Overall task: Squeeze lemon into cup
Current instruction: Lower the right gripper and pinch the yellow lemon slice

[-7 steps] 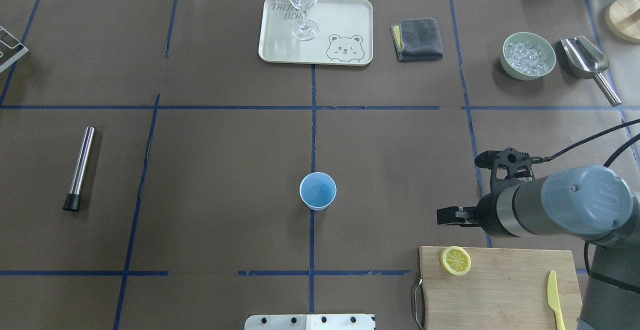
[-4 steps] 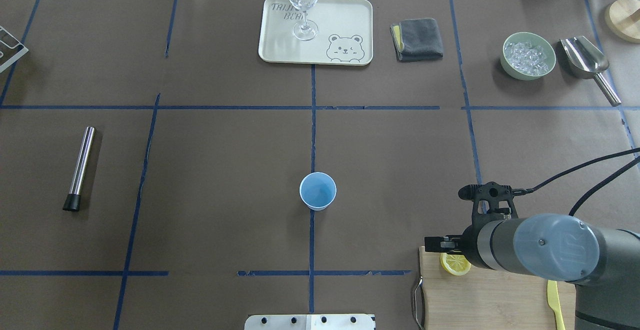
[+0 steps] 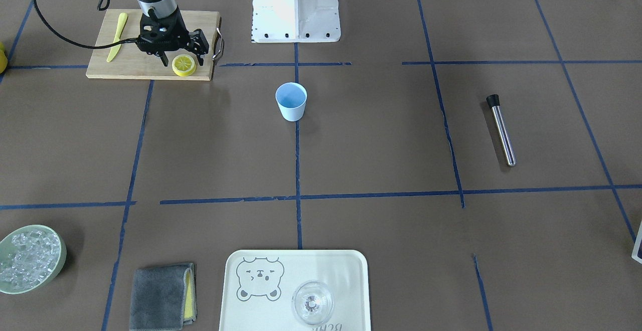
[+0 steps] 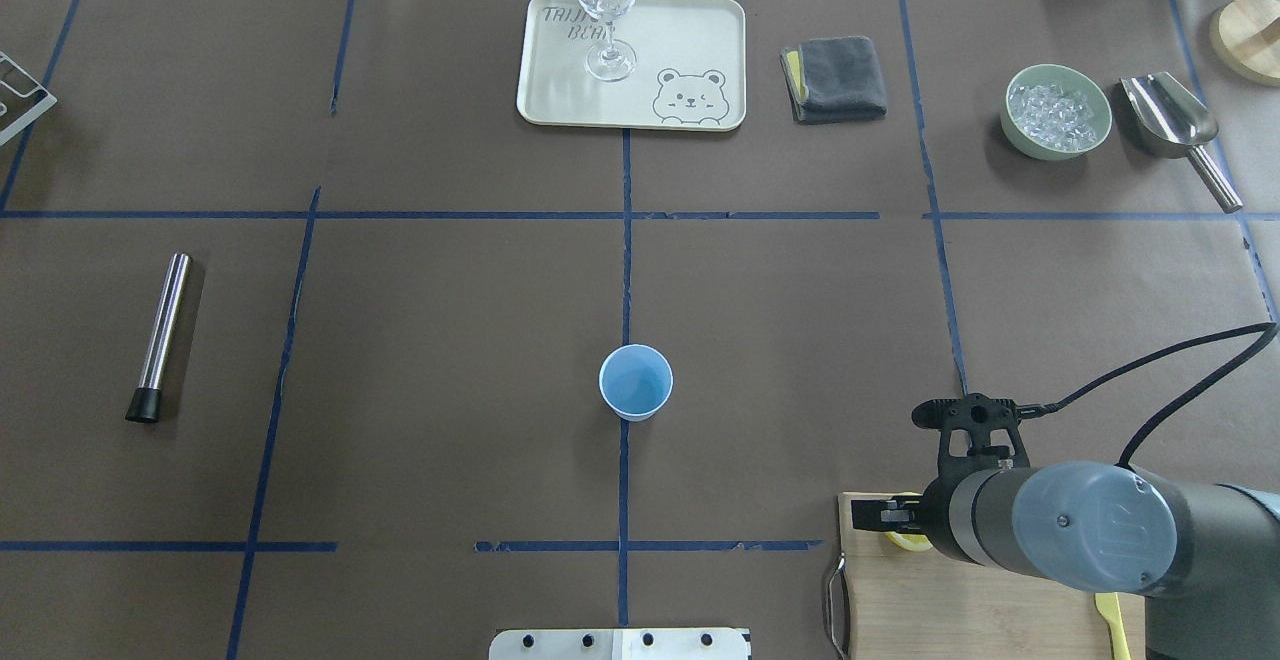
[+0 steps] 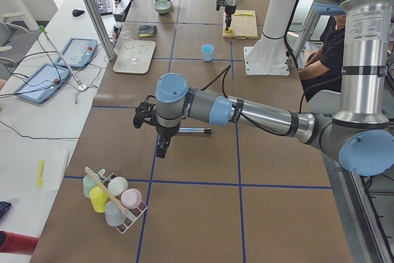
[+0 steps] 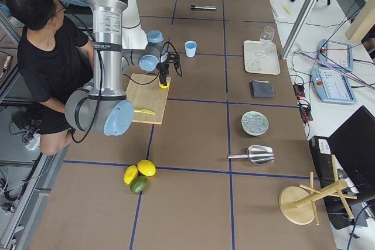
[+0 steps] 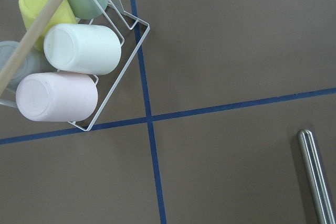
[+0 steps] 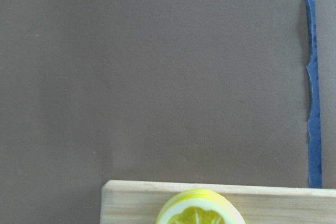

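The lemon, cut face up, lies on the corner of a wooden cutting board. My right gripper is open just above it, one finger on each side, not touching it as far as I can see. In the overhead view the wrist hides most of the lemon; its top edge shows in the right wrist view. The light-blue cup stands upright and empty at the table's middle, well apart from the board. My left gripper hangs over the table's left end; I cannot tell if it is open.
A yellow plastic knife lies on the board. A tray with a clear glass, a grey cloth, an ice bowl and a scoop line the far side. A steel rod lies left. A cup rack is below the left wrist.
My right arm has moved toward the near table edge and down over the cutting board. The wrist now covers most of the lemon. Cup and lemon have not moved.
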Controlling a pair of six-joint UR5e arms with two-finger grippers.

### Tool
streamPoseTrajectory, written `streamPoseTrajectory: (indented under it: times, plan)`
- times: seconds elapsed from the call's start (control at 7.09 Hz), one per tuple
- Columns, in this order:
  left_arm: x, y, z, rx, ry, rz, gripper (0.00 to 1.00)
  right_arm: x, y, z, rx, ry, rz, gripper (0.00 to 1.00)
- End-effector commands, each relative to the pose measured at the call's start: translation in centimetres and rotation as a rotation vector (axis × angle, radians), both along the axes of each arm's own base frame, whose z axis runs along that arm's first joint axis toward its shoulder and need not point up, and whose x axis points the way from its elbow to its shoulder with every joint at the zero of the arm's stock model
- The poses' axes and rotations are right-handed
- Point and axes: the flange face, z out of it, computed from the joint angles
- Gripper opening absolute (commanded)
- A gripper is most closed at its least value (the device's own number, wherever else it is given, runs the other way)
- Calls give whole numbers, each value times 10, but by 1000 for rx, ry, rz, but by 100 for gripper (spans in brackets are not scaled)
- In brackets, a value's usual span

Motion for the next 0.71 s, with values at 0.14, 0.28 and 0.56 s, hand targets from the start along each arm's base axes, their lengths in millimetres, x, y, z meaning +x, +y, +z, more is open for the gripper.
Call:
streamPoseTrajectory:
  times: [0.14, 0.28, 0.56]
  plan:
    - [0, 0, 1, -1, 0, 1, 100, -3, 15, 10, -6, 22, -35, 100]
    - [0, 0, 1, 1, 0, 1, 100, -5, 15, 12, -6, 25, -37, 100]
    - [0, 0, 1, -1, 1, 1, 100, -10, 15, 11, -5, 22, -39, 100]
